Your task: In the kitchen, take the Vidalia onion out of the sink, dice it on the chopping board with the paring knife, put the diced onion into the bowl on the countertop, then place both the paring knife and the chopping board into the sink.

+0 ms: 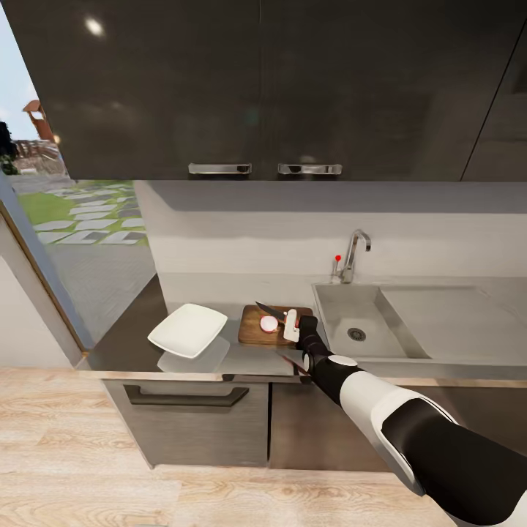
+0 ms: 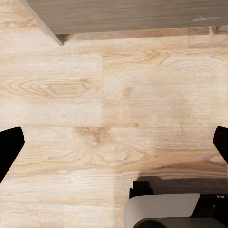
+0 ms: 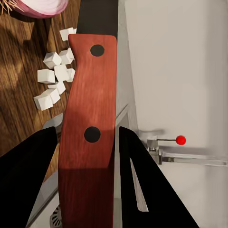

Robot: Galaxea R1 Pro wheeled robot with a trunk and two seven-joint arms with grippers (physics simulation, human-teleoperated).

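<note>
My right pincer (image 3: pixel 88 156) is clamped on the paring knife (image 3: pixel 90 118) over the chopping board (image 1: pixel 256 331); onion (image 3: pixel 40 7) partly diced (image 3: pixel 54 80), bowl (image 1: pixel 189 329) empty; left pincer (image 2: pixel 114 142) apart.

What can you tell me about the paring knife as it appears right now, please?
The paring knife has a reddish-brown, wood-like handle with two dark rivets and a dark blade. The right gripper is shut on the handle, its black fingers on either side. In the head view the knife is held over the chopping board, its blade pointing up and left above the onion half. White diced pieces lie on the board beside the handle. Whether the blade touches the board cannot be told.
</note>
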